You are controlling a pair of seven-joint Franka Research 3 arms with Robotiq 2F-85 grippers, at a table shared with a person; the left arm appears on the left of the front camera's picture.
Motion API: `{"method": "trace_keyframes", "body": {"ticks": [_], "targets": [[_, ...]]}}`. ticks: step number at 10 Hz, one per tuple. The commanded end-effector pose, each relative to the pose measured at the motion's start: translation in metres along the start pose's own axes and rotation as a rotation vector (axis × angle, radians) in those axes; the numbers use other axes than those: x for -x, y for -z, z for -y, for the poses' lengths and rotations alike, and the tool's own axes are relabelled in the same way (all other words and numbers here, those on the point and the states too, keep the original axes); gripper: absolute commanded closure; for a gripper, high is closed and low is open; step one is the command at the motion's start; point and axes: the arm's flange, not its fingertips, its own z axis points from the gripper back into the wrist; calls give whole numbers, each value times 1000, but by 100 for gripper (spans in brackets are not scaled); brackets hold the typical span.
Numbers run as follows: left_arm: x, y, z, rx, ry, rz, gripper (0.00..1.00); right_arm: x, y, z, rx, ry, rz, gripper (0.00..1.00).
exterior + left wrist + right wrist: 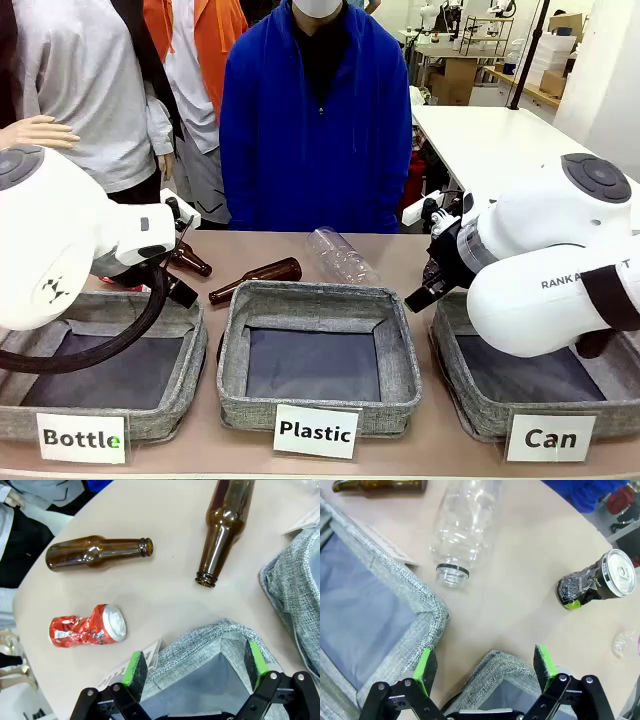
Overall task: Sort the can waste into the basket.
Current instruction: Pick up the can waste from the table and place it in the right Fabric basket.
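Green-padded fingers (135, 667) of the left gripper (195, 662) at the bottom edge of the left wrist view, jaws wide, holding nothing, above a corner of the "Bottle" basket (210, 635). Same at the bottom of the right wrist view: right gripper (485, 664), jaws wide and holding nothing, over the rim of the "Can" basket (492, 660).

Front view, by size: left arm (50, 240) bulking at the left edge, its black cable (120, 340) looped across the "Bottle" basket; right arm (550, 270) at the right edge, hiding much of the "Can" basket's far side. "Plastic" basket (320, 295) lower centre, between the other two. Person in a blue jacket (315, 120) top centre, beyond the table.

Clear plastic bottle (465, 525) on its side at the top of the right wrist view, mouth toward the baskets. Two brown bottles (100, 552) (225, 530) lying across the top of the left wrist view.

Dark crushed can (595, 582) on the table at the right of the right wrist view, silver top outward, bare tabletop between it and the "Can" basket. Red crushed can (87, 630) on the table at the lower left of the left wrist view, beside the "Bottle" basket's corner, well apart from the "Can" basket
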Motion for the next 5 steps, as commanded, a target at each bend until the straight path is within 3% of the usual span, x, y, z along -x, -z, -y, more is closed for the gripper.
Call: {"method": "trace_keyframes", "body": {"ticks": [1, 5], "targets": [[0, 0, 0, 0, 0, 0, 0, 0, 0, 0, 0, 0, 0, 0], [0, 0, 0, 0, 0, 0, 0, 0, 0, 0, 0, 0, 0, 0]]}}
